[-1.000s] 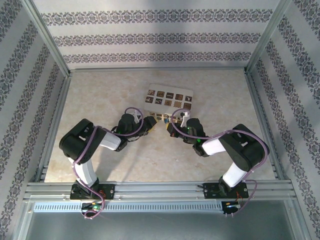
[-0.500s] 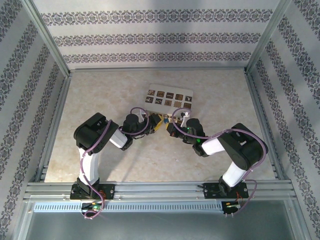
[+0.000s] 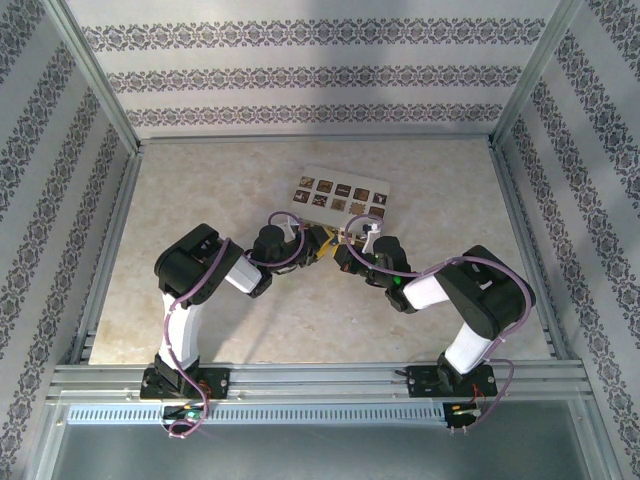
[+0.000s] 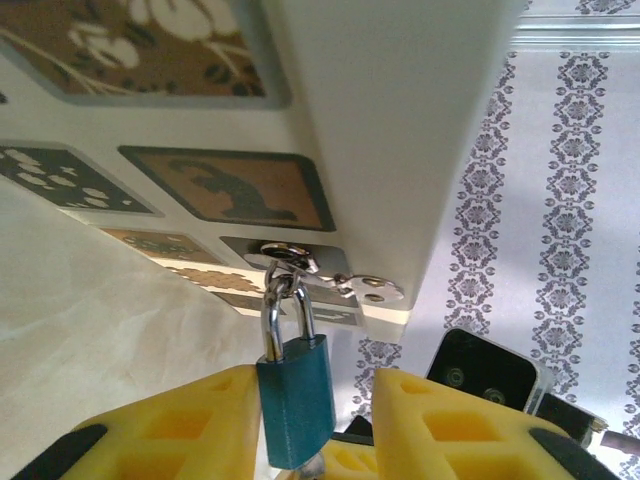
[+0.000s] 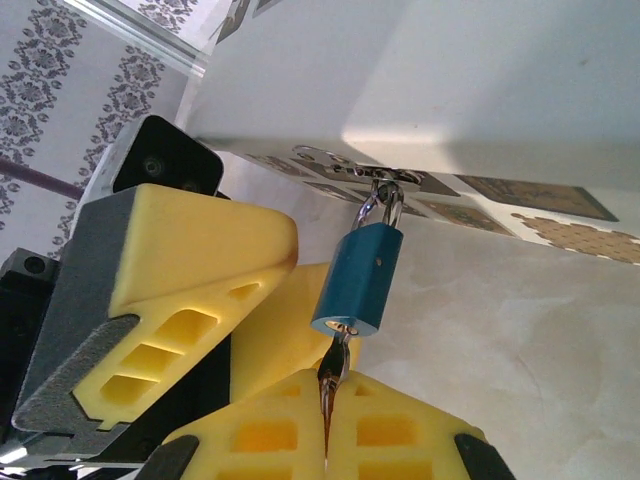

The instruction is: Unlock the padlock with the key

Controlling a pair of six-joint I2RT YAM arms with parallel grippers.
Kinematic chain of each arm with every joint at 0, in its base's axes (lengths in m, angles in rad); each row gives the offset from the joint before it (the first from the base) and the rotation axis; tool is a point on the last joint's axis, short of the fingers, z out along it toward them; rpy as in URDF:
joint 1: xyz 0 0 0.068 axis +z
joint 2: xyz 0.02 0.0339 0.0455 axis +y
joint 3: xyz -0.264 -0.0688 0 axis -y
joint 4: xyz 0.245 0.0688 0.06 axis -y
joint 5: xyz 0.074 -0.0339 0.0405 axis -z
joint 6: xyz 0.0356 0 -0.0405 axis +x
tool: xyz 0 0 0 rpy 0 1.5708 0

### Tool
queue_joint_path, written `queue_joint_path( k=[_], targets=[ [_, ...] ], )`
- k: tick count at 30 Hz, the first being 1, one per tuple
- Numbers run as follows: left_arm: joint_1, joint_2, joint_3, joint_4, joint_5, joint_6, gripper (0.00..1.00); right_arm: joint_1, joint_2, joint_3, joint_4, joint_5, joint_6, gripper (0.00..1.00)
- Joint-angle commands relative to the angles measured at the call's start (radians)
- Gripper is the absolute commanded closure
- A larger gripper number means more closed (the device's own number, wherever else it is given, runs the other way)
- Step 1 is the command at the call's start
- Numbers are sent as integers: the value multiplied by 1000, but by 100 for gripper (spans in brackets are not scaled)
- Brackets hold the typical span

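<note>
The left hand (image 4: 312,388) reaches in toward the middle of the table (image 3: 200,190). Its yellow fingers (image 4: 170,430) stand apart on either side of the padlock (image 4: 295,400), with a gap showing on one side. The blue padlock hangs by its shackle from a metal hasp (image 4: 345,287) on the cream box (image 3: 338,195), which lies nearer the table's far edge. Just to the right, the right hand (image 5: 325,425) is pinched closed on the key (image 5: 332,372), whose blade sits in the padlock's underside.
</note>
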Motion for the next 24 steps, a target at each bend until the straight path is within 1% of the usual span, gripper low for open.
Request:
queue_joint_path(
  k=[1, 9, 21, 24],
  targets=[
    [-18, 24, 27, 20, -7, -21, 69, -3, 3, 11, 47, -5, 16, 100],
    [-32, 52, 32, 55, -29, -54, 78, -2, 3, 17, 54, -9, 35, 100],
    [-33, 12, 4, 43, -76, -41, 88, -4, -14, 2, 65, 2, 46, 100],
    [-33, -5, -1, 36, -85, -29, 89, -13, -49, -22, 58, 22, 34, 88]
  ],
)
